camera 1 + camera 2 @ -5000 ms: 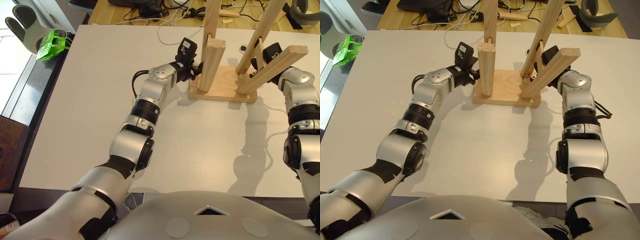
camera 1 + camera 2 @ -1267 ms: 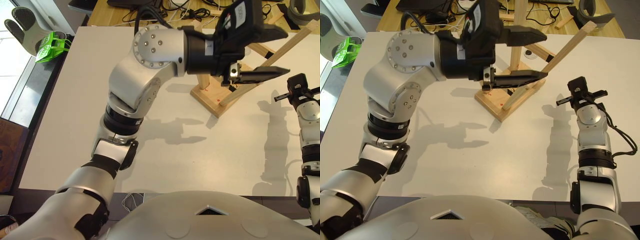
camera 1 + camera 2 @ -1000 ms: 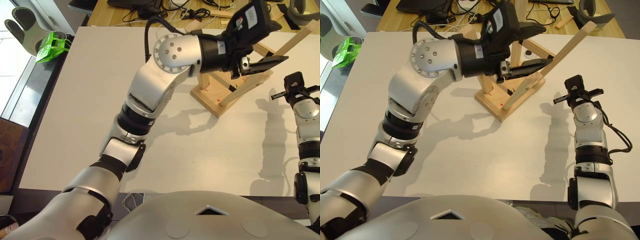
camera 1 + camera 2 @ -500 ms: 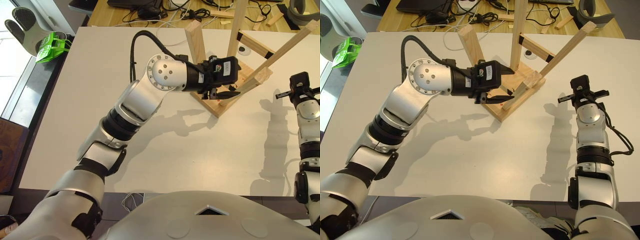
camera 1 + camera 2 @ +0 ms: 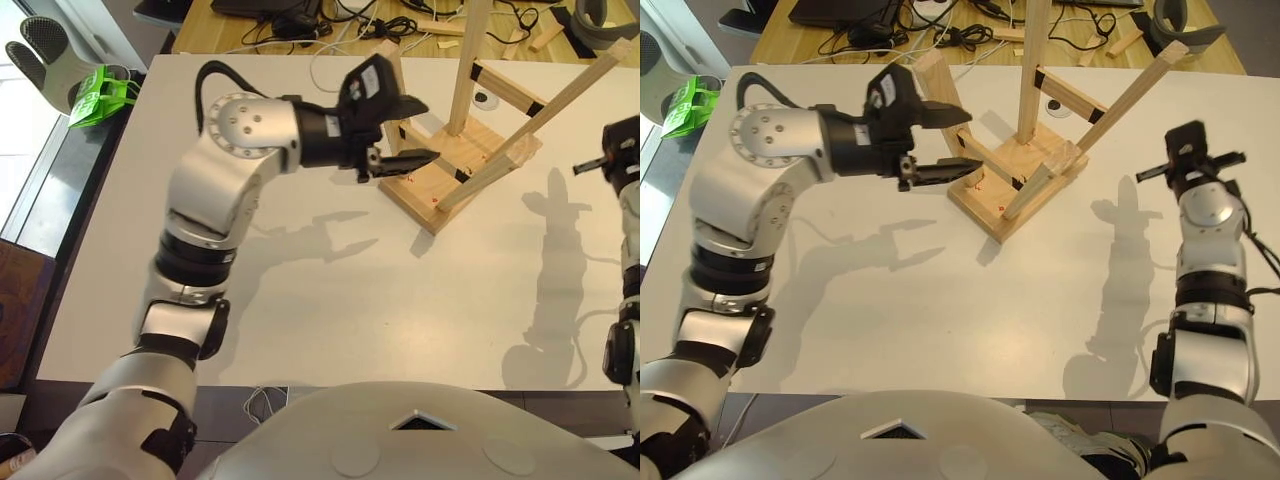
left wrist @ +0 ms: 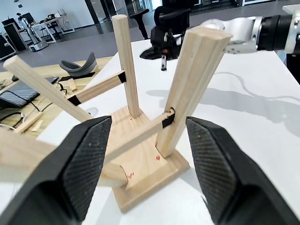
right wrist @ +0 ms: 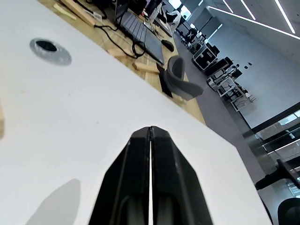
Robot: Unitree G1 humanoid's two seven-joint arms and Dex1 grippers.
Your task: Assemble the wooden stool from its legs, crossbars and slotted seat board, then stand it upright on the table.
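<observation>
Left eye view: the stool (image 5: 455,178) sits upside down on the white table (image 5: 300,300), far and to the right of centre, with its seat board (image 5: 420,200) flat on the surface and its legs pointing up. The left gripper (image 5: 420,130) hovers just left of it. Its two fingers are spread wide and aimed at the nearest leg, gripping nothing. Over on the right, the right gripper (image 5: 605,160) hangs above the table, well apart from the stool.

Right eye view: same layout. One leg (image 5: 1032,60) rises straight up and another leg (image 5: 1120,105) leans out to the right. A crossbar (image 5: 1070,98) runs between them.

Left wrist view: both dark pads (image 6: 89,173) stand far apart, with the stool beyond the gap. The closest leg (image 6: 190,89) is planted on the board, and a crossbar (image 6: 136,138) slots into it low down. The pads touch no wood here. The right gripper shows farther off, behind the legs.

Right wrist view: the black fingers (image 7: 161,187) are pressed together with only a hairline between them, holding nothing and poised over bare white tabletop. A round cable hole (image 7: 49,46) sits in the table ahead. Past the far edge there's a wooden desk (image 7: 117,40) with cables.
</observation>
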